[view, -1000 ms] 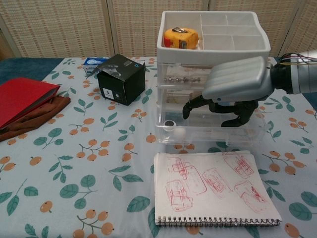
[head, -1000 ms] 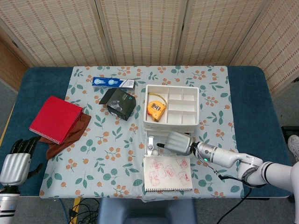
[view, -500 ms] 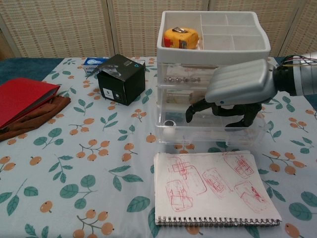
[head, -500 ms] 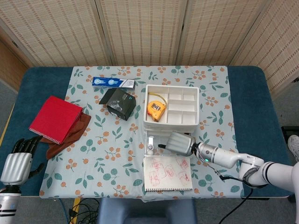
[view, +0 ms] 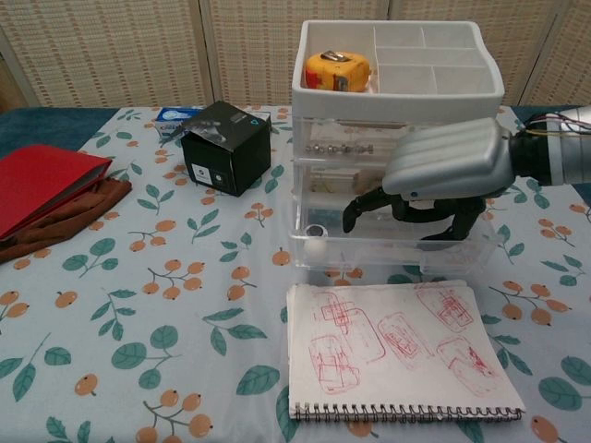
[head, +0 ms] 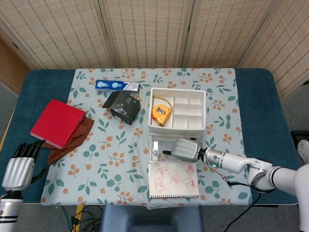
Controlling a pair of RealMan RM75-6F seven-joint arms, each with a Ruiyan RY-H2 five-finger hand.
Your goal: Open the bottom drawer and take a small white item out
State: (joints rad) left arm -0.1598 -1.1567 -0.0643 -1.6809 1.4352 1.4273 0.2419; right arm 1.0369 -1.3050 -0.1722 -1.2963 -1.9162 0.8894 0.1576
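The bottom drawer (view: pixel 392 249) of the clear organizer (view: pixel 397 92) stood pulled out toward the surface's front edge. The right hand (view: pixel 434 175) hung over the open drawer, palm down, its dark fingers (view: pixel 365 205) curled down into it; whether they touched anything inside could not be told, and nothing showed in their grip. A small white ball (view: pixel 317 246) lay in the drawer's front left corner, beside a dark ring-shaped piece (view: pixel 315 230), both apart from the fingers. In the head view the same hand (head: pixel 186 149) covered most of the drawer (head: pixel 155 150), with the white ball (head: pixel 156 156) just visible at its left end.

A yellow tape measure (view: pixel 338 70) sat in the organizer's top tray. A sketched notepad (view: pixel 397 351) lay just in front of the drawer, near the front edge. A black box (view: pixel 224 148) stood left of the organizer, a blue packet (head: pixel 117 85) behind it toward the back edge. A red notebook (head: pixel 58 123) rested on a brown cloth (head: pixel 72 142) near the left edge.

The left hand (head: pixel 18 166) hung off the front left corner, fingers loosely extended and holding nothing.
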